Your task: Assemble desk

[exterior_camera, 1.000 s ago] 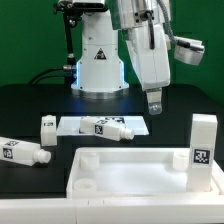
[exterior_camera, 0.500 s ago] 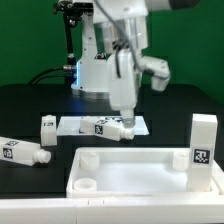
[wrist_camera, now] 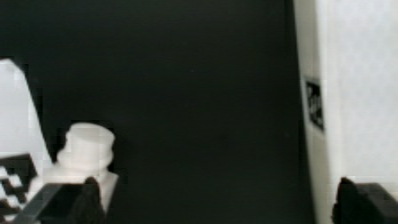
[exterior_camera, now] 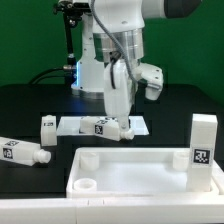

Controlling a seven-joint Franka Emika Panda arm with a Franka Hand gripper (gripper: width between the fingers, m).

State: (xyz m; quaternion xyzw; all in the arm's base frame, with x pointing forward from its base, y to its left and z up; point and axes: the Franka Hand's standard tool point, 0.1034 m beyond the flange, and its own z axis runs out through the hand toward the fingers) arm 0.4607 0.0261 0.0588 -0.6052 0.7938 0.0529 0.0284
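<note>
4 legs show in the ext. view. The lying leg (exterior_camera: 102,126) rests on the marker board (exterior_camera: 72,124). The short-looking leg (exterior_camera: 47,127) lies end-on just beside that board. The far-left leg (exterior_camera: 20,152) lies flat. The tall leg (exterior_camera: 203,140) stands upright at the tabletop (exterior_camera: 140,172) corner on the exterior view's right; can't tell if it's seated. Your gripper (exterior_camera: 121,120) hangs low over the lying leg's end, jaws spread wide, grasping nothing. Wrist view: a round leg peg (wrist_camera: 80,150) sits just beside 1 fingertip (wrist_camera: 63,205), not between the 2.
</note>
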